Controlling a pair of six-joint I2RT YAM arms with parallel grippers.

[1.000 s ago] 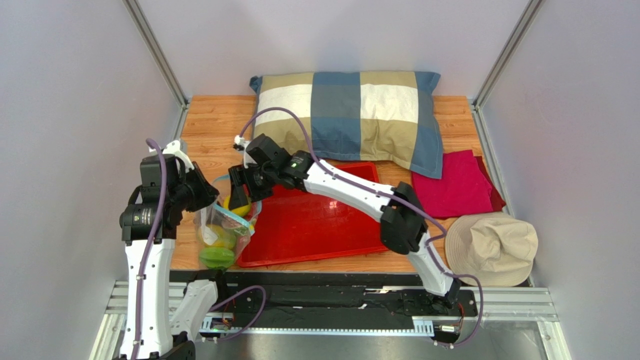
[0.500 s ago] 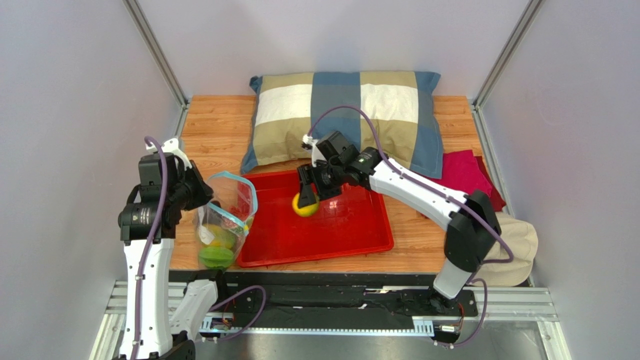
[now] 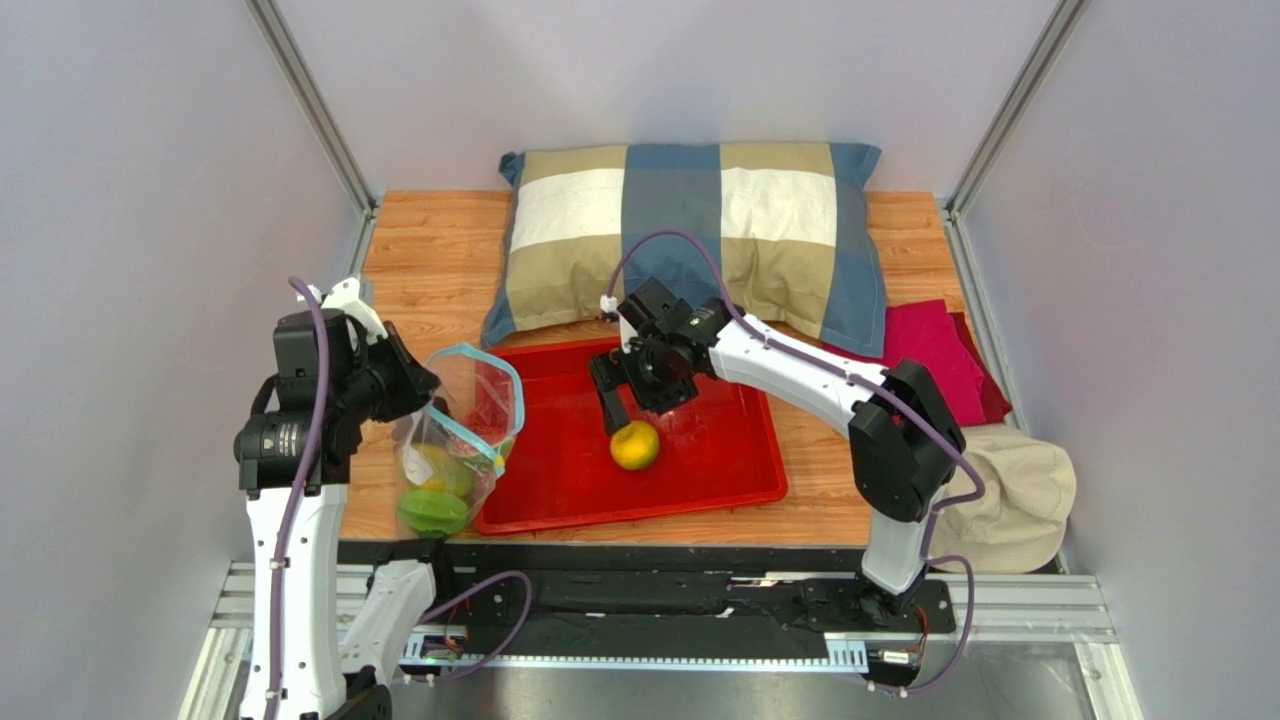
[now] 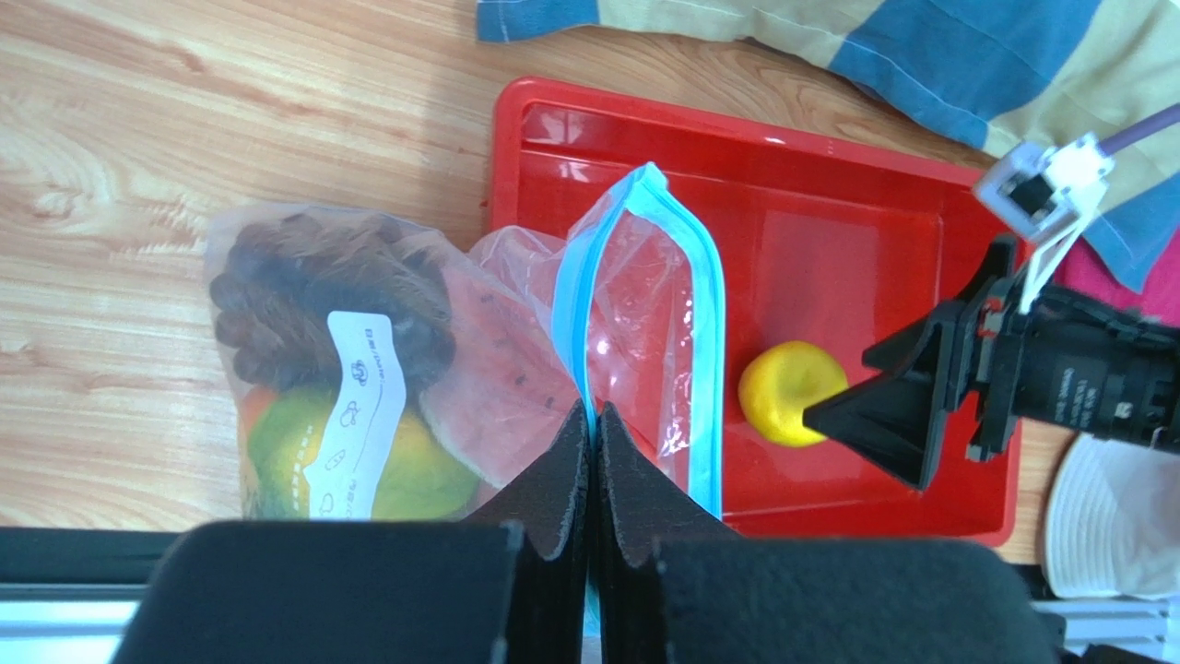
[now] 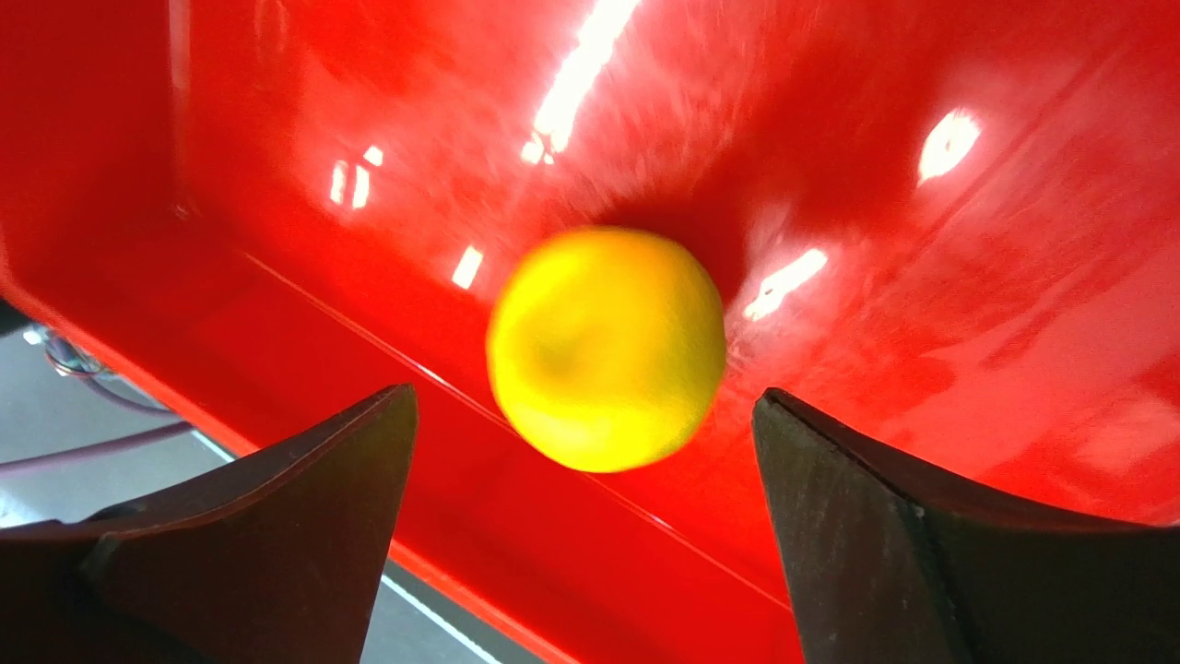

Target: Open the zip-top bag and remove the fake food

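**A:** Within the last second our right gripper (image 5: 582,415) has carried the yellow citrus (image 3: 636,446) from the bag's mouth to the red tray (image 3: 721,465) and let it go. The fruit now lies loose near the tray's middle, a touch toward six o'clock, and our jaws stand spread wide on either side, touching nothing.

**B:** It looks blurred in the wrist view, so we judge it may be rolling. The tray's rim is there to stop it.

**A:** And our left gripper (image 4: 593,422)?

**B:** Its fingers are pressed together on the near lip of the zip-top bag (image 4: 416,360), pinching the plastic just beside the blue-green zip strip (image 4: 709,346). We hold that lip up so the mouth gapes toward the tray and the other arm can reach in.

**A:** Where does the bag sit?

**B:** At the tray's nine o'clock, with its open mouth lapping over the red rim. Inside we see the purple grapes (image 4: 319,291), the pink-red slice (image 4: 485,381) and the orange-green mango (image 4: 298,450), so we judge the task well short of finished
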